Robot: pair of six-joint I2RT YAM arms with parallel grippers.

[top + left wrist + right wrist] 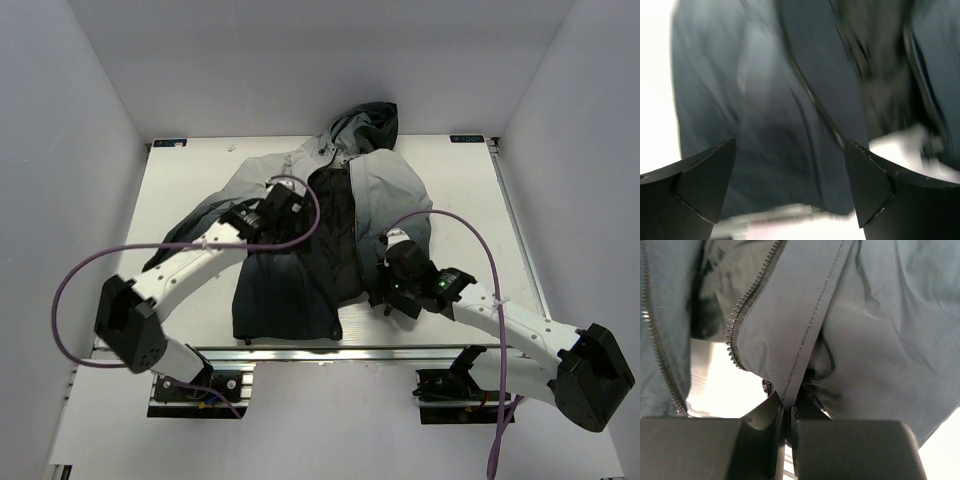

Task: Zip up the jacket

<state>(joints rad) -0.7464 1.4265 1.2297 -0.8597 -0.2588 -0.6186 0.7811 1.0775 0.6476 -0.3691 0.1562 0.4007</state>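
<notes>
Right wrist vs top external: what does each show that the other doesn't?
Right wrist only: the right tool shut on the jacket at its front edge, fabric pinched in it; zipper teeth close up, unjoined.
Top external only: the whole jacket laid on the table, hood at the far end, and the left tool over its upper part.
Both: the jacket front is open, with black lining showing.

The jacket [335, 250] lies on its back mid-frame, with the hood [368, 120] toward the top and the hem toward the bottom. It fades from light grey at the shoulders to near-black at the hem. The front is open, showing black lining, and the two rows of zipper teeth [747, 305] are apart.
</notes>
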